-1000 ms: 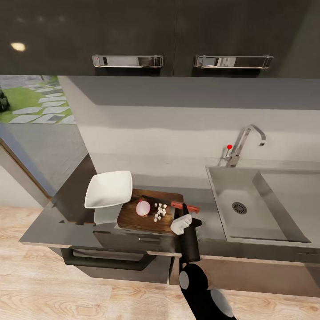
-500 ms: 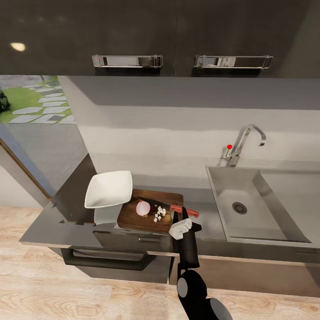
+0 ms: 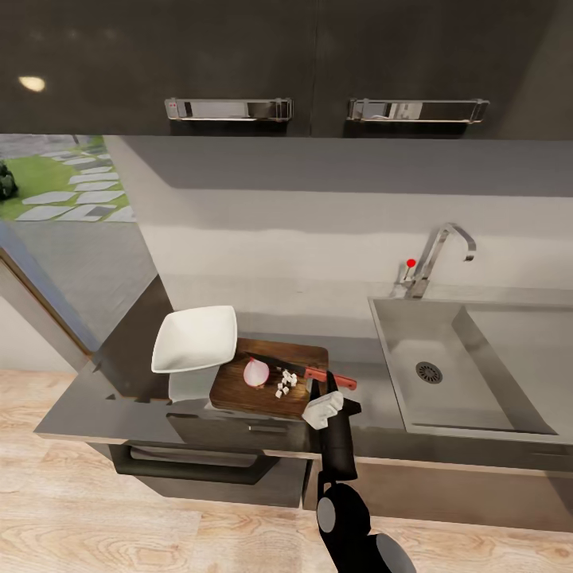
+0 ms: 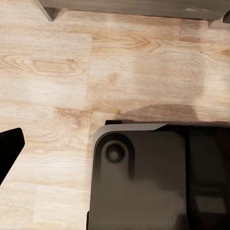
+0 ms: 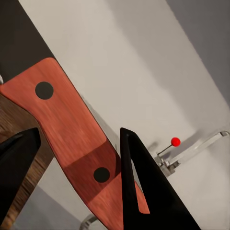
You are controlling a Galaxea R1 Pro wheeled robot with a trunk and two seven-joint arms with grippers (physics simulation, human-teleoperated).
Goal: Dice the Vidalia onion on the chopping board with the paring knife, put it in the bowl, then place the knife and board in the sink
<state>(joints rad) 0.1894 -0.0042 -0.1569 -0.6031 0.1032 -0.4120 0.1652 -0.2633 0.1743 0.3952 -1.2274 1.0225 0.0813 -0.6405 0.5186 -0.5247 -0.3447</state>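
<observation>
So the right pincer (image 3: 325, 387) was over the near right corner of the chopping board (image 3: 239, 387), and the paring knife (image 3: 305, 370) sat between its fingers. In the right wrist view the reddish handle (image 5: 72, 139) ran right through the gap between the two dark fingers (image 5: 143, 191), so I'd say it was closed on the handle. The blade pointed left across the board toward the onion.

The Vidalia onion (image 3: 256, 372) was only partly done: a pink chunk sat near the middle of the board, with a little pile of white diced bits (image 3: 286, 382) just to its right, next to the blade.

The white bowl (image 3: 195, 338) stood on the bench (image 3: 95, 406) touching or overlapping the board's far left corner, nothing in it as far as I could see. The sink (image 3: 477, 374) was off to the right, well apart from the board, with the tap (image 3: 438, 255) and its red knob behind it.

The left wrist view looked down at wooden floor (image 4: 57, 72) and a dark part of the robot (image 4: 143, 182); a black sliver (image 4: 8, 151) at the edge might've been a finger, so I couldn't tell whether the left pincer was open or closed.
</observation>
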